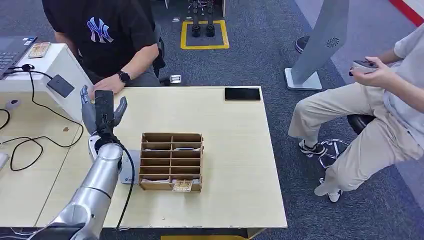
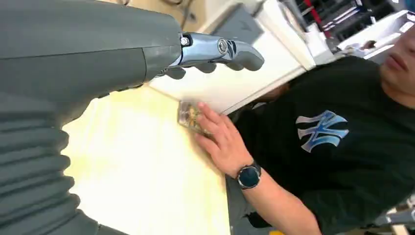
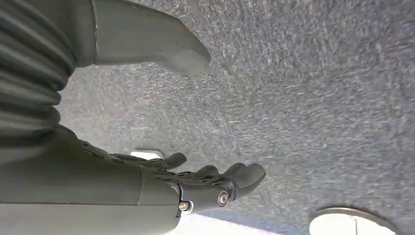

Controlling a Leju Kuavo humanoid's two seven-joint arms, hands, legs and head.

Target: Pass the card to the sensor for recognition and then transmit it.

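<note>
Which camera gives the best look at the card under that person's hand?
The left wrist view: the card lies flat on the table, the person's hand resting on it. In the head view that hand covers it. The right wrist view faces the carpet.

Looks like an office or robotics test lab: grey-blue carpet (image 1: 260, 60) throughout, a pale wooden table (image 1: 235, 150) at centre with a compartmented cardboard organizer (image 1: 171, 161) on it and a dark phone (image 1: 242, 94) at 1 o'clock. At 10 o'clock, a white desk (image 1: 55, 62) carrying a laptop (image 1: 12, 50) and trailing black cables (image 1: 30, 140); at 12 o'clock, a yellow-taped floor square (image 1: 204, 34) marking a spot, and at 2 o'clock a grey kiosk stand (image 1: 320, 45). Two seated people, one at 11 o'clock in a black T-shirt (image 1: 107, 35), one at 3 o'clock holding a controller (image 1: 364, 65).
</note>
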